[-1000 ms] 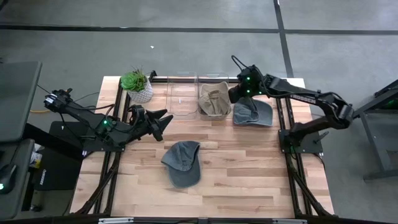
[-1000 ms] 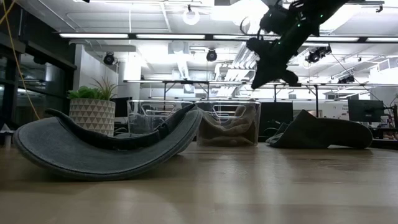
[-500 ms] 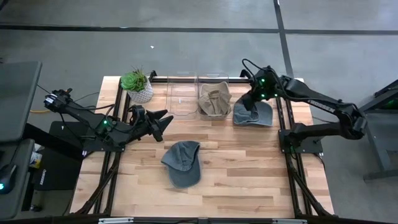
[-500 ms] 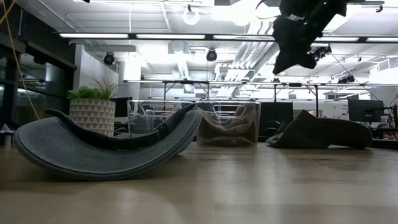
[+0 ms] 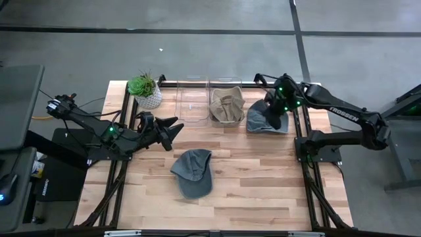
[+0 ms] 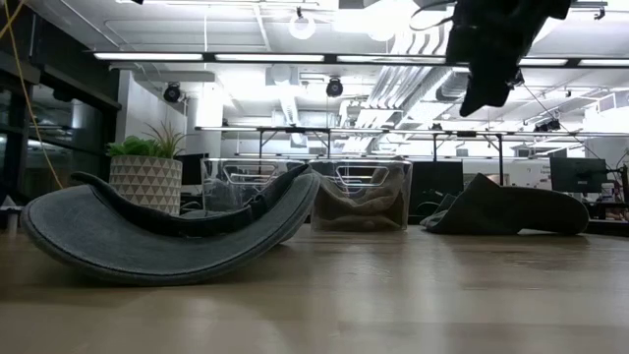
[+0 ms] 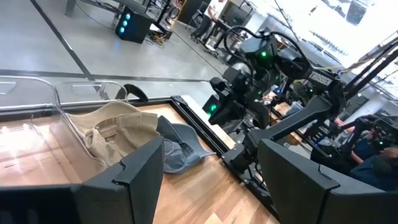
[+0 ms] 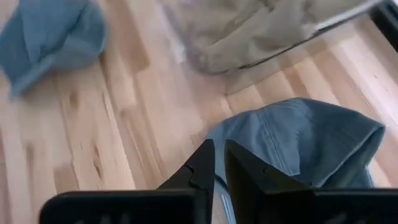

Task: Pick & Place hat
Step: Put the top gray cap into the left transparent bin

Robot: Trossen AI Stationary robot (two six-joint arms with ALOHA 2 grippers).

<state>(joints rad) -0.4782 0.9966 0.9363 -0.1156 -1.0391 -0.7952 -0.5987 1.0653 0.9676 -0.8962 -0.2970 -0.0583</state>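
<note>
High view: white "TROSSEN" lettering marks the right arm [image 5: 345, 115]. Its right gripper [image 5: 275, 113], fingers almost together and empty, hangs over the blue hat [image 5: 263, 122] beside the bin [image 5: 227, 105] holding a tan hat [image 5: 225, 106]. The left gripper [image 5: 172, 128], fingers apart, waits near a potted plant [image 5: 145, 89]; a grey hat [image 5: 193, 171] lies mid-table.

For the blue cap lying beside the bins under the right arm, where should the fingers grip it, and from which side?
Probably the raised fold of the crown on the blue cap, taken from above. The cap lies crumpled on the table, so its flat edges offer little to pinch, while the fold stands up. The right gripper hangs just over it, fingers nearly together.
</note>
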